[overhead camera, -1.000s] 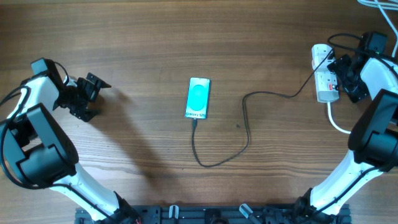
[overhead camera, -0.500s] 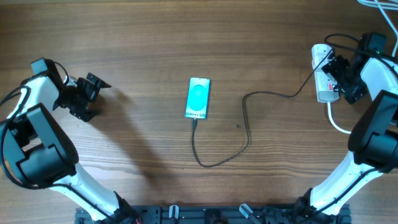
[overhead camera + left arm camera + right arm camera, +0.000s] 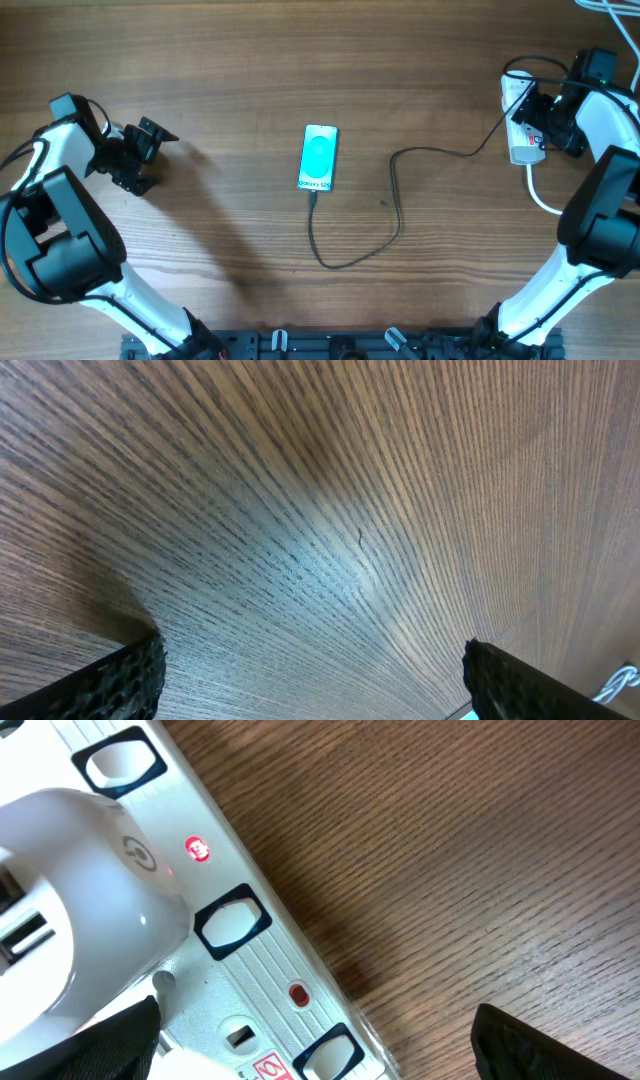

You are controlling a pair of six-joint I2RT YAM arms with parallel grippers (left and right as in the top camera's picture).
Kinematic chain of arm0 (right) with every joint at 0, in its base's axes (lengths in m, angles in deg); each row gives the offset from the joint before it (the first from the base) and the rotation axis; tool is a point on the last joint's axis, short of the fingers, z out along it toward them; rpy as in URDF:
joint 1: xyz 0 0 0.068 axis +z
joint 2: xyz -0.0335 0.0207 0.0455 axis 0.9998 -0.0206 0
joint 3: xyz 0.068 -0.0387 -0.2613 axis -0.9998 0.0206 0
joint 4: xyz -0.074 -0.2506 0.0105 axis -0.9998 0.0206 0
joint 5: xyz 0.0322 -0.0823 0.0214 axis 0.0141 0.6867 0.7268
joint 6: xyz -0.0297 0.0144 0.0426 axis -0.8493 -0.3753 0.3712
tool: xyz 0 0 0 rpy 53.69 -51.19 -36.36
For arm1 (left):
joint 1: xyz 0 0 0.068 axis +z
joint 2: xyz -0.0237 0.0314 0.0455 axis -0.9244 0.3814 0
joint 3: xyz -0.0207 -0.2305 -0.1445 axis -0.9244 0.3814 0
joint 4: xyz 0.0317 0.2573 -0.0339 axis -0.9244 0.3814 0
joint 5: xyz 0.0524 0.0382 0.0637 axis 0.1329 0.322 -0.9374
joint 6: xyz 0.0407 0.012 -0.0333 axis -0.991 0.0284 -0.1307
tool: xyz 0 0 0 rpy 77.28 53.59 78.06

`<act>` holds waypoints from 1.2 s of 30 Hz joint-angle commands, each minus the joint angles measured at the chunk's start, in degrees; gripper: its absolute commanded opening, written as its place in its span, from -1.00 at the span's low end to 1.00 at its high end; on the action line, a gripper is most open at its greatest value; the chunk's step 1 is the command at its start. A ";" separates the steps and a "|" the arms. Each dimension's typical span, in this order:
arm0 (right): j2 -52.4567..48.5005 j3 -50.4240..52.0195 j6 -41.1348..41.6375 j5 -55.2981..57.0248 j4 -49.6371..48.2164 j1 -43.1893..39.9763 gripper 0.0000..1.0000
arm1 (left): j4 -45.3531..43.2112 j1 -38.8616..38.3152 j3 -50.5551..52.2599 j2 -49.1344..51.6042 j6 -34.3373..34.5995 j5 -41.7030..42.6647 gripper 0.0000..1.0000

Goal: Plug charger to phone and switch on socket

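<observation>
Though barely different from a second ago, worth a look. Zero movement at the left gripper [image 3: 154,157]: fingers [image 3: 130,675] spread wide, gripping nothing, just bare table [image 3: 330,510] underneath. Well off to its right, the phone [image 3: 319,157] lying flat, with the charger [image 3: 395,200] meeting its near edge and looping on toward the right gripper [image 3: 535,110]. That one nudged further along the socket [image 3: 522,148] than before. Spread open too, nothing pinched, parked right over the socket, contact hard to call. Red light [image 3: 197,848] glowing below it.
</observation>
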 commanded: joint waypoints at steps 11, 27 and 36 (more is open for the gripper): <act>-2.91 2.16 -3.74 6.34 -2.43 0.39 0.99 | -0.15 -0.04 1.92 2.27 -0.11 -3.82 1.00; -2.89 2.16 -3.63 5.92 -21.09 0.55 0.99 | -0.17 -0.04 1.92 2.27 -0.11 -3.82 1.00; -2.91 2.16 -3.63 5.92 -21.11 0.50 0.99 | -0.15 -0.04 1.92 2.27 -0.11 -3.82 1.00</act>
